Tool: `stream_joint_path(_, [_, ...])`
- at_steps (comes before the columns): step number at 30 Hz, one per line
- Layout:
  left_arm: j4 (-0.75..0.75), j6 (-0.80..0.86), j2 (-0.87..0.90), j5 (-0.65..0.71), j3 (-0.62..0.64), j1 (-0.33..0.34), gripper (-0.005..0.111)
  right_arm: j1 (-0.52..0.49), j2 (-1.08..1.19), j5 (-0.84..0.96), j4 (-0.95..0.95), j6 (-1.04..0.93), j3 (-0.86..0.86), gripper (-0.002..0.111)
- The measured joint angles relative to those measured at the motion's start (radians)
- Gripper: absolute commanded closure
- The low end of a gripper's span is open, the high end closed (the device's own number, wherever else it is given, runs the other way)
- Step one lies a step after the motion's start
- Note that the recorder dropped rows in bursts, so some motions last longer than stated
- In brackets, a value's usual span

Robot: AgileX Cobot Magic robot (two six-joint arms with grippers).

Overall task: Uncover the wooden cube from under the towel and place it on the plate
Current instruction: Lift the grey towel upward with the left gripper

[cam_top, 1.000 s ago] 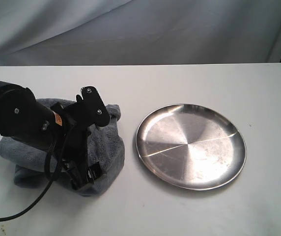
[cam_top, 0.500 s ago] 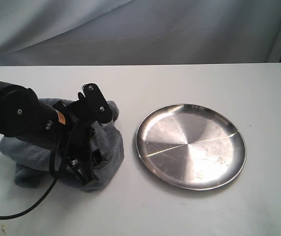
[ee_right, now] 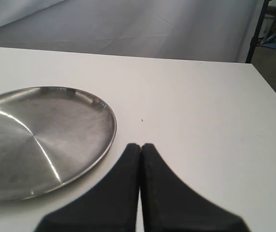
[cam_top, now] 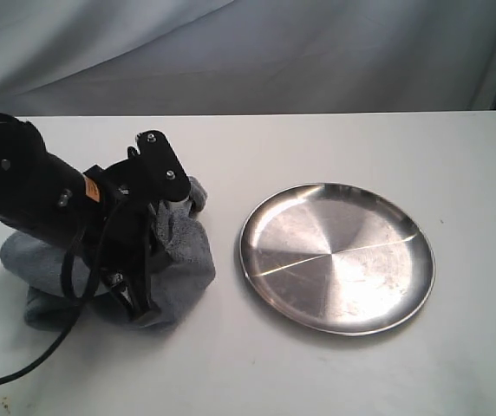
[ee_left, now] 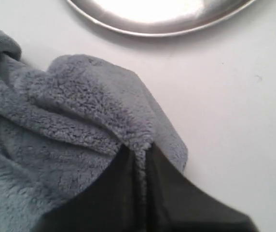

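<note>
In the exterior view, the left arm [cam_top: 31, 191] leans down over the towel [cam_top: 183, 251], which lies bunched in a heap on the desk [cam_top: 317, 147] just to the left of the plate [cam_top: 336, 257]. The left claw [cam_top: 137, 305] points down into the front of the heap, on the side toward the plate. We judge it is set there so that the cloth can be peeled off whatever it covers. The plate is bare and shiny, ready to receive the block. The wooden cube shows nowhere. We take it to be under the towel's raised hump, but the cloth hides it.

In the left wrist view, the two dark fingers are drawn close, with a fold of grey plush caught between them. So the left claw is pinching the towel near its hemmed corner and nothing else. The plate's rim shows beyond the cloth, near but not touching it. This looks like a grip for lifting the cover.

In the right wrist view, the right claw [ee_right: 140, 147] is pressed together with nothing between its tips. It hangs above the desk just beside the plate's edge, on the far side from the towel. We think it waits there for the cube to be uncovered. No cube appears here either.
</note>
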Motion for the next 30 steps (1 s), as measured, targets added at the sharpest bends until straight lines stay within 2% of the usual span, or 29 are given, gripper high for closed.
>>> stream_joint_path(10, [0.004, -0.004, -0.181, 0.022, 0.0, 0.0, 0.107, 0.0, 0.0, 0.0, 0.0, 0.0, 0.0, 0.108])
stream_joint_path(17, [0.038, -0.05, -0.304, -0.027, 0.0, 0.0, 0.107, 0.0, 0.0, 0.0, 0.0, 0.0, 0.0, 0.108])
stream_joint_path(25, [0.479, -0.52, -0.335, -0.032, 0.0, 0.0, 0.107, 0.0, 0.0, 0.0, 0.0, 0.0, 0.0, 0.108])
stream_joint_path(30, [0.543, -0.627, -0.335, -0.042, 0.0, 0.0, 0.107, 0.0, 0.0, 0.0, 0.0, 0.0, 0.0, 0.108])
